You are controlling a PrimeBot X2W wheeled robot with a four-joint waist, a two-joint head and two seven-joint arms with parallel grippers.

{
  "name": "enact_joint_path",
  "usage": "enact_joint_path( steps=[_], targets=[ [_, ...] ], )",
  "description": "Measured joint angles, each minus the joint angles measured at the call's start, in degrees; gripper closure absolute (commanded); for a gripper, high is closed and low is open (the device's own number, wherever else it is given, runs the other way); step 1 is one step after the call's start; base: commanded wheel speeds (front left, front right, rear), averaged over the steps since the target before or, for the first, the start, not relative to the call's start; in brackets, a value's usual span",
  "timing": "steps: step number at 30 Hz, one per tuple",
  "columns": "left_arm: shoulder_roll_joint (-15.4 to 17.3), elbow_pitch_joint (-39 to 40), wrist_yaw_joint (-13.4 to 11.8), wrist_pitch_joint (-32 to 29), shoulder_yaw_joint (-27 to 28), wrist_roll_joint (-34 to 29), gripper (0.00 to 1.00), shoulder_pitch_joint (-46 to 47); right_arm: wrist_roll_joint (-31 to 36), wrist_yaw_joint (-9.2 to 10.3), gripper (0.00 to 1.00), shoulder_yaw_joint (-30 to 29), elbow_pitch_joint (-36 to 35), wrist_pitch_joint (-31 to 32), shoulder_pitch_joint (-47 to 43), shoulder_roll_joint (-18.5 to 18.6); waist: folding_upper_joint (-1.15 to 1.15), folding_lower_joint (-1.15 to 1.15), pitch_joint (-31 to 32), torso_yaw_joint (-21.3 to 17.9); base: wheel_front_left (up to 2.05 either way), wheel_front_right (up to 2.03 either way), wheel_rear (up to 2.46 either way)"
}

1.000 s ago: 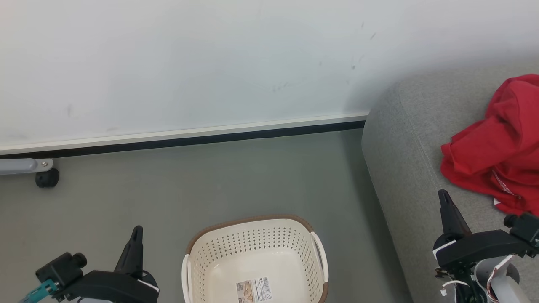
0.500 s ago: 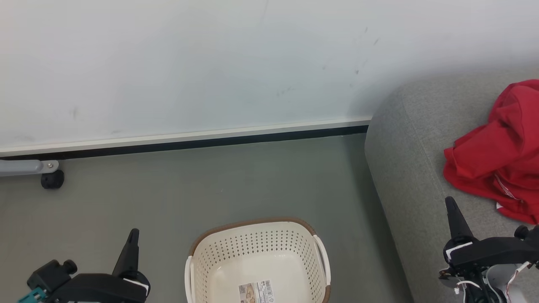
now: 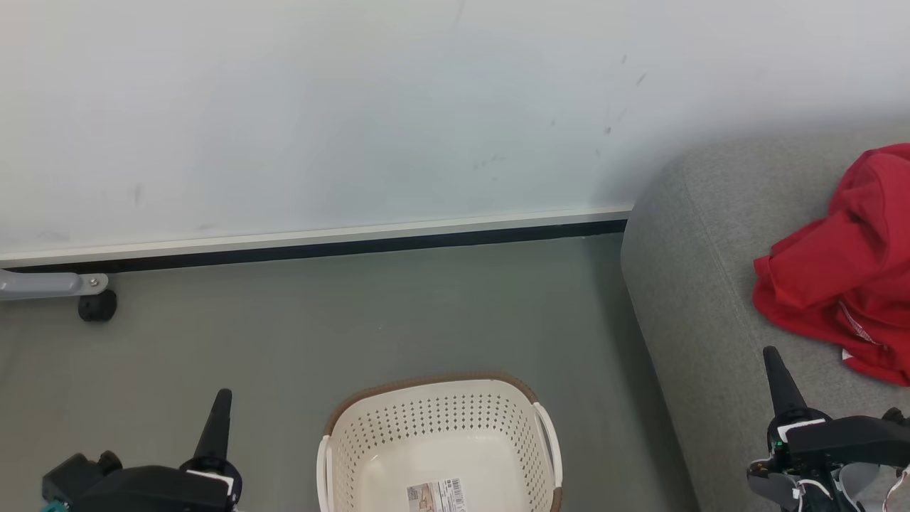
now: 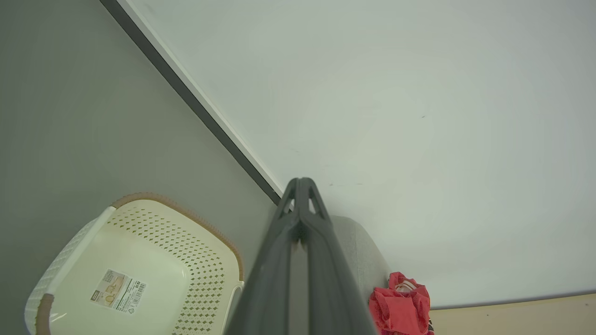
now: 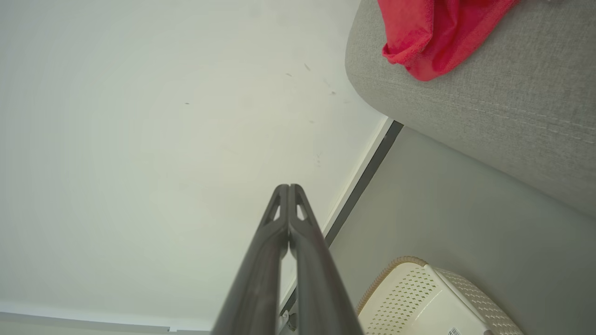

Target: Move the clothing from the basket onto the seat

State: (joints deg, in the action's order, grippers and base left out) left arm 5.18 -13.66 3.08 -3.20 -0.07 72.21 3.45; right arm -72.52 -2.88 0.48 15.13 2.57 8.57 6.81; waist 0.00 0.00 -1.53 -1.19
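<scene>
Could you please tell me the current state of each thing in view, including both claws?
basket: upright on the floor, empty apart from a label on its bottom.
clothing: crumpled in a heap on the seat.
seat: carrying the clothing.
left claw: shut, empty.
right claw: shut, empty.

I see the clothing (image 3: 846,284) lying crumpled in a loose bright red heap on top of the seat (image 3: 697,284), with a bit of white trim at its near edge. The seat is a grey woven sofa cushion with a rounded corner. The basket (image 3: 426,416) stands upright on the floor to the seat's left, apart from it. It is cream and perforated, with a brown rim, white side handles and a printed label on its inside bottom.
</scene>
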Motion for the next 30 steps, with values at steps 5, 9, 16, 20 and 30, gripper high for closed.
enact_joint_path(
  steps=[5,9,16,20,30],
  targets=[
    [-0.37,-0.57,0.56,-0.64,1.10,3.58,1.00,0.22,-3.54,-0.73,1.00,-1.49,0.24,0.91,-0.20,-0.79,0.00,0.00,0.27,0.22,0.00,0.00,0.00],
    [-0.91,-1.01,1.04,-1.03,1.76,6.54,1.00,0.43,-6.31,-1.25,1.00,-2.68,0.57,1.44,-1.06,-1.38,0.00,0.00,0.48,0.40,0.00,0.00,0.00],
    [-1.62,-1.96,2.32,-1.85,3.19,11.16,1.00,0.84,-11.32,-2.26,1.00,-4.82,1.13,2.47,-1.24,-2.52,0.00,0.00,0.86,0.71,0.00,0.00,0.00],
    [-1.91,-2.41,3.01,-2.34,3.87,14.15,1.00,0.86,-14.12,-2.98,1.00,-6.02,1.48,3.00,-1.58,-3.05,0.00,0.00,1.07,0.89,0.00,0.00,0.00],
    [-2.72,-3.07,3.98,-3.28,5.25,19.48,1.00,1.04,-18.91,-3.94,1.00,-8.14,1.98,3.92,-2.33,-4.26,0.00,0.00,1.44,1.19,0.00,0.00,0.00]
  ],
)
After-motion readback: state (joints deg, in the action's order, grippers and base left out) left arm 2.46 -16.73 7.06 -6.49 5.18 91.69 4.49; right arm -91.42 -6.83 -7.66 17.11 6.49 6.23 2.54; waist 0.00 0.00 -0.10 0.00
